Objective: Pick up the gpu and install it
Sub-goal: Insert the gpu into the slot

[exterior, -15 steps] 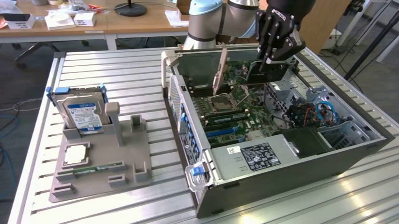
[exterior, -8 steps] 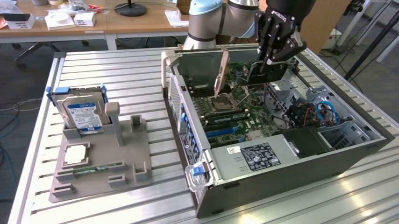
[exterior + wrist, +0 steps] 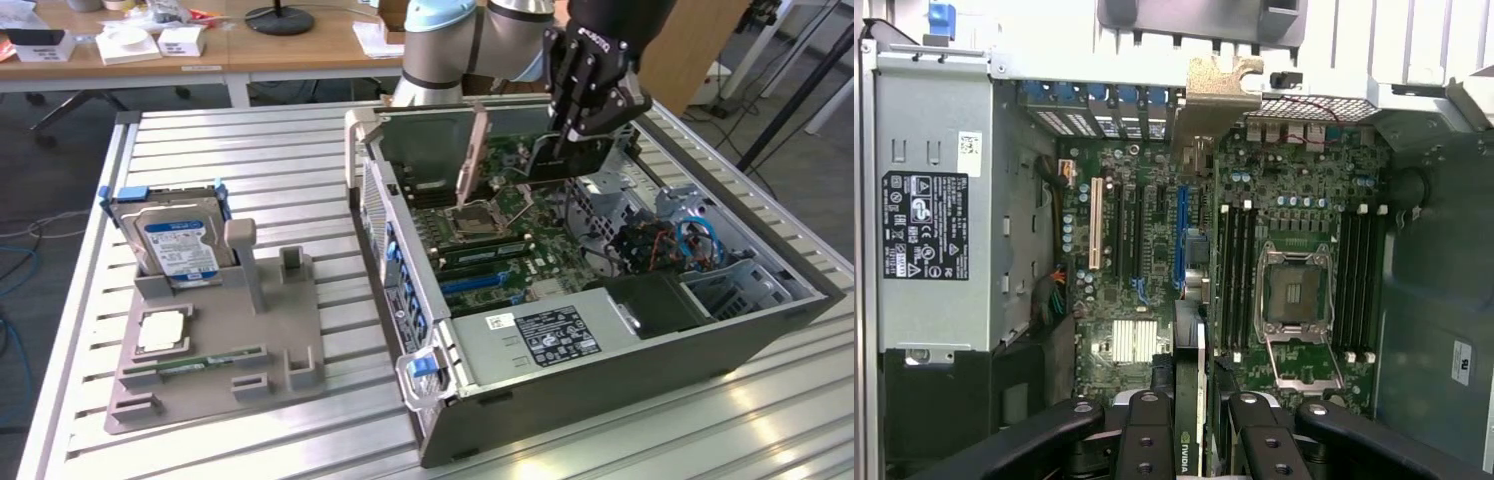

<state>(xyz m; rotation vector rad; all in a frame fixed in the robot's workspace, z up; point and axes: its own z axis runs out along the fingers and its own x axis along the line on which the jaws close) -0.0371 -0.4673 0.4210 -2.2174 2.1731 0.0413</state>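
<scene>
Exterior view: inside the open case (image 3: 603,398), above the motherboard (image 3: 497,232), the gripper (image 3: 582,132) clamps the gpu (image 3: 554,160) on edge. Seating it well likely needs its edge square over the blue slot (image 3: 1180,236), level, without tilt.

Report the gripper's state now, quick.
Gripper: closed on the gpu, holding it over the motherboard.

tool (image 3: 1199,415) clamping gpu (image 3: 1185,452) edge-on, motherboard (image 3: 1304,190) beneath
</scene>
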